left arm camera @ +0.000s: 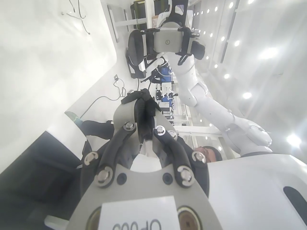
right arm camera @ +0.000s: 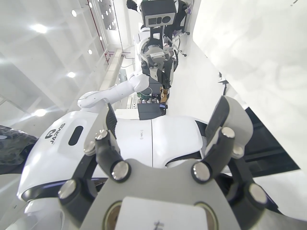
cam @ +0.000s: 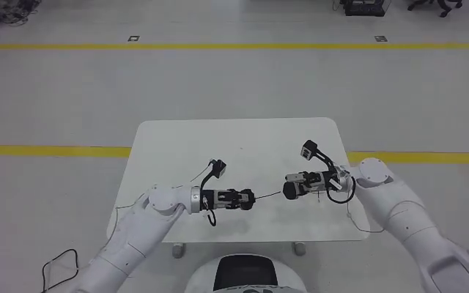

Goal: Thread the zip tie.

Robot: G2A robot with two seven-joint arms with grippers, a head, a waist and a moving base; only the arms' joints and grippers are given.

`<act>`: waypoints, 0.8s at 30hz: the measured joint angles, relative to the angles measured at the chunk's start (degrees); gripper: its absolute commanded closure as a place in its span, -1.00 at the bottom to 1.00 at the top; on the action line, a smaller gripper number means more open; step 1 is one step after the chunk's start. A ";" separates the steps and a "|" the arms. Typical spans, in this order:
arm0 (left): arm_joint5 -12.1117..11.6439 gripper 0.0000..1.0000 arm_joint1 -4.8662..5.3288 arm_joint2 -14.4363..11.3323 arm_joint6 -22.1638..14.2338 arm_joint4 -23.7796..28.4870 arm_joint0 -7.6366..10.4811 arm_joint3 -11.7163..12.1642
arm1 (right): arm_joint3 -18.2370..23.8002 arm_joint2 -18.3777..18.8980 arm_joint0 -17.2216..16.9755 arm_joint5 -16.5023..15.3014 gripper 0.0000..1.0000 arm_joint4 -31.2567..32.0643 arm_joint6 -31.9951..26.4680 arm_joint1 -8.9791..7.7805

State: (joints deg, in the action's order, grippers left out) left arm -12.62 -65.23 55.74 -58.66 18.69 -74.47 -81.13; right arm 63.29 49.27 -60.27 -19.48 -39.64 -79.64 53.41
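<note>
White table (cam: 183, 146) under both arms, yellow floor lines (cam: 234, 46) behind it. Your left gripper (cam: 249, 198) sits over the near half of the table, fingers (left arm camera: 123, 114) pressed together and clamped on the zip tie (cam: 268, 195). The tie runs as a thin dark line straight out from the left fingertips toward your right gripper (cam: 286, 188). Right gripper faces the left one tip to tip, near but apart. Its fingers (right arm camera: 217, 118) are spread wide, nothing gripped. The free end of the tie stops just beside the right fingertips; can't tell whether it touches them. In the right wrist view the left gripper (right arm camera: 165, 77) is straight ahead of the open jaws, closed on something dark. A few thin dark strands (left arm camera: 75, 13) lie on the table well beyond the left gripper's tip, too small to identify.
</note>
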 measured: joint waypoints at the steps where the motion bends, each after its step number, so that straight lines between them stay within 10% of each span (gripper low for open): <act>1: 0.09 1.00 0.07 0.00 -0.12 0.06 -0.03 0.00 | 0.22 -0.31 0.01 0.00 0.04 0.18 0.00 -0.17; 24: 1.19 1.00 0.95 -2.06 -0.17 1.96 0.82 0.51 | 1.61 -4.89 1.77 0.00 0.60 -0.93 0.00 -1.65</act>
State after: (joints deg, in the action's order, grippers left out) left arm -11.43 -64.27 53.68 -58.83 20.65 -73.65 -80.62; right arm 64.90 44.38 -58.50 -19.48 -40.57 -79.64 51.76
